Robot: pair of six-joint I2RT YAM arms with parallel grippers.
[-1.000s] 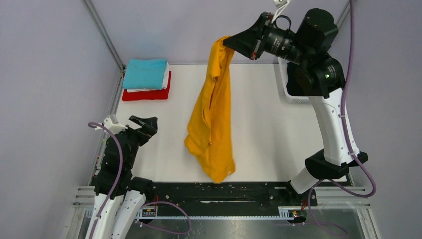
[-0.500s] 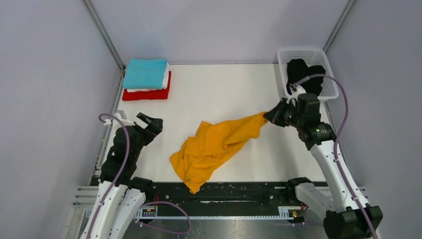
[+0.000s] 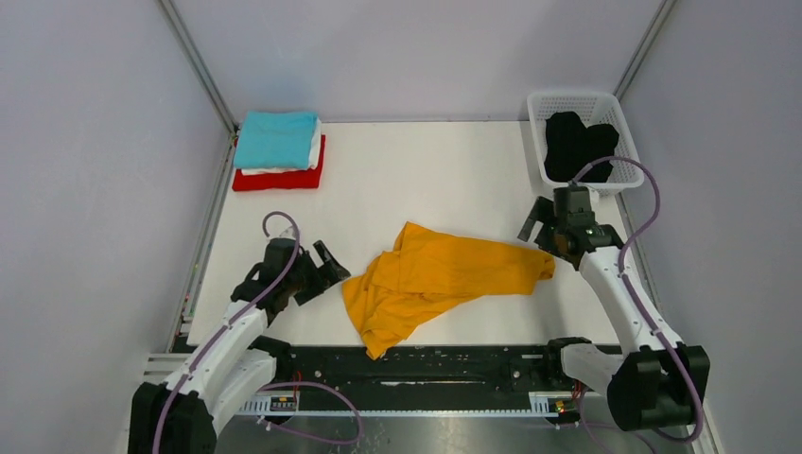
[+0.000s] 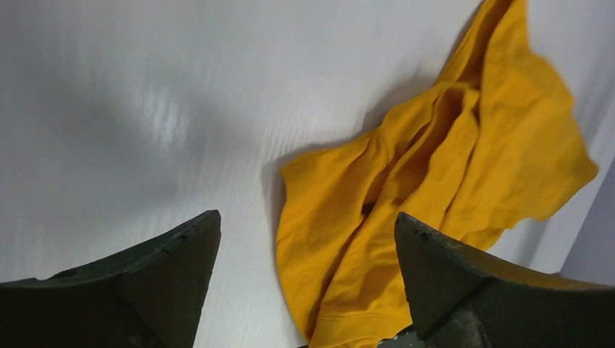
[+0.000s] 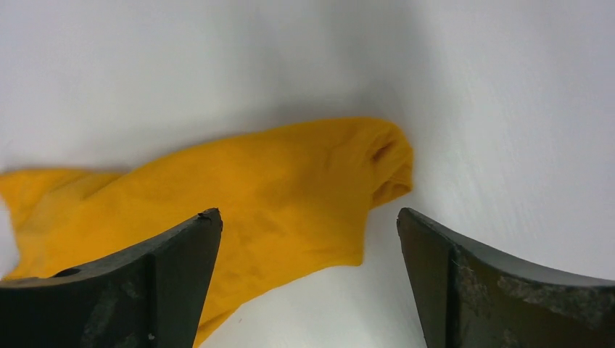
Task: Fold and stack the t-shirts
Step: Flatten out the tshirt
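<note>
Near the desk's centre, toward six o'clock, the orange-yellow t-shirt lies crumpled, not yet folded. Spread and empty, the right pincer flanks it at three o'clock, the left pincer at nine. Three folded shirts form a stack at eleven; a black shirt waits in the basket at one.

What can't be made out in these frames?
- Black shirt in the basket: top view, one dark lump; number of shirts unclear, walls hide the rest.
- White shirt: top view, only an edge shows under the teal shirt.
- Orange shirt: all views, crumpled; collar and sleeves unclear.
</note>
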